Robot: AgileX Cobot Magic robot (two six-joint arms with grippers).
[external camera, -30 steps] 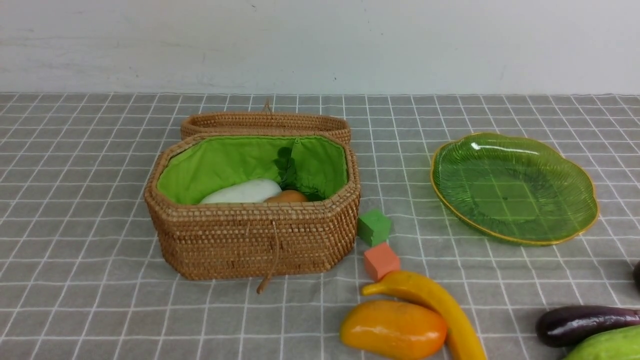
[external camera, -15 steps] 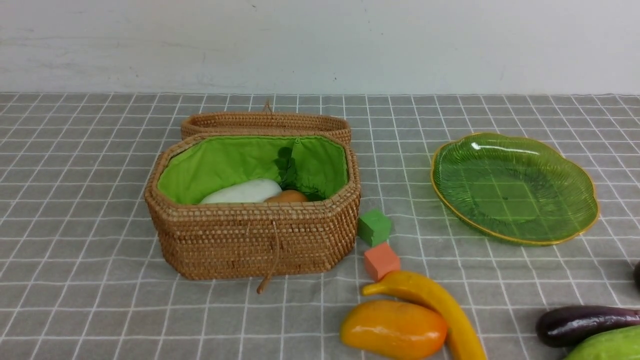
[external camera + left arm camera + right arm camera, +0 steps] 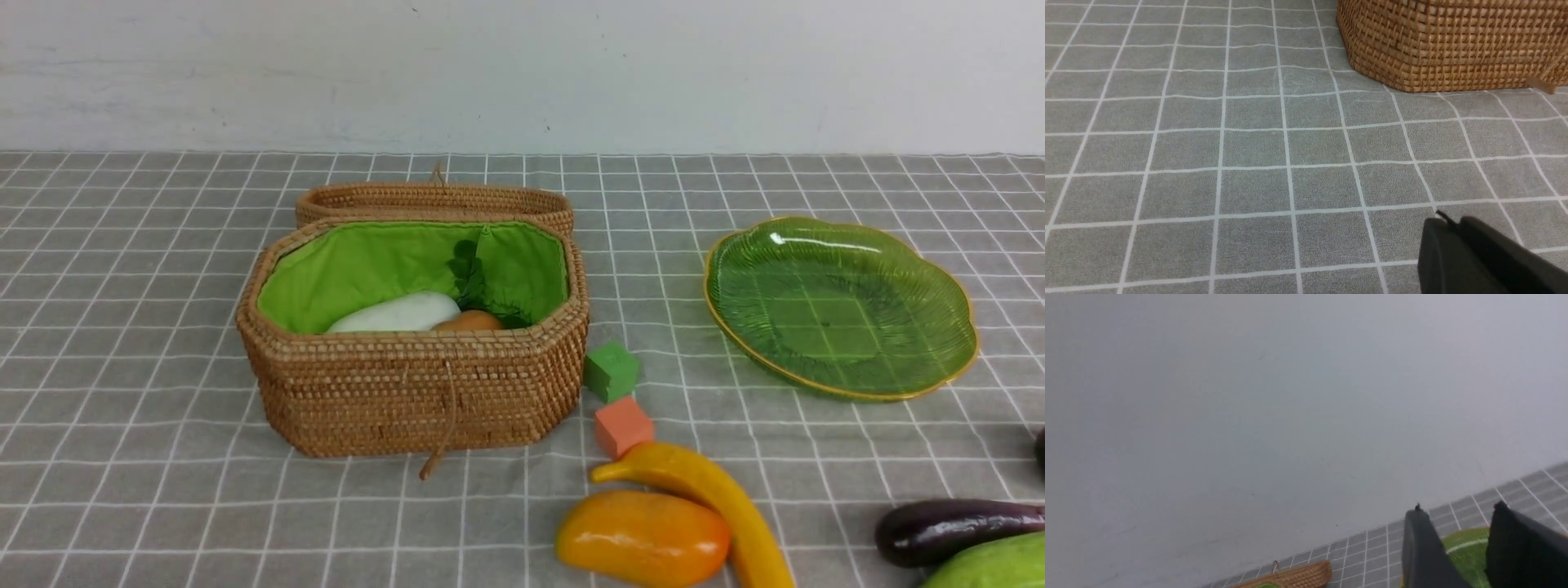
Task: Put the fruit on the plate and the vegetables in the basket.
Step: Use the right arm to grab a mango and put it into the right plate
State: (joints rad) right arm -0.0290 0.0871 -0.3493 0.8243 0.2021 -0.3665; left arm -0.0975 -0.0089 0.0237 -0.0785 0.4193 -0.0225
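I count radish (image 3: pixel 397 314) and potato (image 3: pixel 468 322) in the basket (image 3: pixel 416 392); plate (image 3: pixel 841 306) holds nothing; mango (image 3: pixel 642 537), banana (image 3: pixel 718 498), eggplant (image 3: pixel 951 529), cucumber (image 3: pixel 996 565) lie on the counter (image 3: pixel 147 490) (near edge). My left claw (image 3: pixel 1449 224) pinched together, empty; right claw (image 3: pixel 1458 509) parted, empty

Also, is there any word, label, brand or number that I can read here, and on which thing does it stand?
None: no text shows on the basket, the plate, the banana, the mango, the green cube, the orange cube, the checked cloth or the wall.
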